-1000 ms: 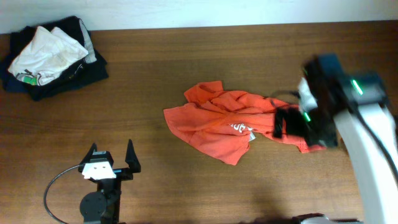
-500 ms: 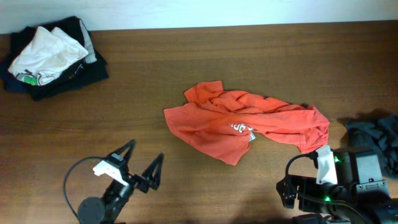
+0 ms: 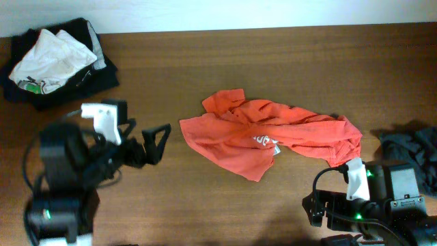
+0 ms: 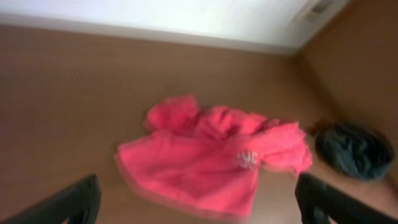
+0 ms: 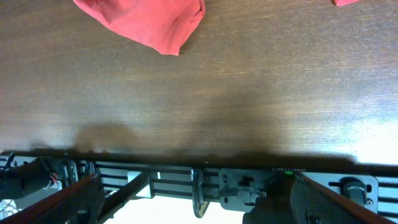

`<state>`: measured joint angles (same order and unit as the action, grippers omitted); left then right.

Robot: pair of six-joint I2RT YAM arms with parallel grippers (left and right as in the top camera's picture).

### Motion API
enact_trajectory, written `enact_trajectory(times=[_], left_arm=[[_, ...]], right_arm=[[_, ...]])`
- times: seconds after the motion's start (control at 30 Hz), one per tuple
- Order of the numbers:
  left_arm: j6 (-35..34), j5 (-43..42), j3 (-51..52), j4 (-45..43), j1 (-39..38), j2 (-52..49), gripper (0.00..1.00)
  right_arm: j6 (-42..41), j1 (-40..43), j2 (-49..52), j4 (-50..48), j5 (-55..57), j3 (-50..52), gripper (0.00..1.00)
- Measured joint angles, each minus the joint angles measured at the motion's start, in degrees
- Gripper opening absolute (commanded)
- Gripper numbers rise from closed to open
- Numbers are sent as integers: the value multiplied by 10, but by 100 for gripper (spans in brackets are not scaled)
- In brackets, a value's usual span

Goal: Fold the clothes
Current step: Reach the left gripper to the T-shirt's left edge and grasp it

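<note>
The orange-red T-shirt lies crumpled in the table's middle, a bit of white print showing. It also shows in the left wrist view, and its front corner shows in the right wrist view. The dark charcoal garment lies bunched at the right edge, also seen in the left wrist view. My left gripper is open and empty, in the air just left of the shirt, pointing at it. My right gripper is open and empty at the table's front right, over the front edge.
A pile of dark and white clothes sits at the far left corner. The table's front edge and a metal frame below it show in the right wrist view. A wall runs along the table's far edge.
My left arm has risen from the front left and swung toward the shirt. My right arm drew back from the shirt's right end to the front right, uncovering the dark garment.
</note>
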<state>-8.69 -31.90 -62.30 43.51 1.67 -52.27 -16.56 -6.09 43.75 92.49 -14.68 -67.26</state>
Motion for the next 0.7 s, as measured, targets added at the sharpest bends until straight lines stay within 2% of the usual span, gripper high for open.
enact_trajectory(times=[0.07,0.17,0.3,0.53,0.6,0.7], left_arm=[[23,30,-57,33,-11,-69,99],[33,38,-78,60,-16,-143,99],[34,48,-81,23,-35,-247,99],[18,275,-83,-6,-169,-480,99],[9,308,-83,-31,-191,-524,99],[-9,330,-83,-87,-197,-561,93]], right_arm=[[0,0,0,-2,0,0,99],[0,0,0,-4,0,0,99],[0,0,0,-19,0,0,98],[0,0,0,-33,0,0,99],[0,0,0,-33,0,0,99],[0,0,0,-32,0,0,99]])
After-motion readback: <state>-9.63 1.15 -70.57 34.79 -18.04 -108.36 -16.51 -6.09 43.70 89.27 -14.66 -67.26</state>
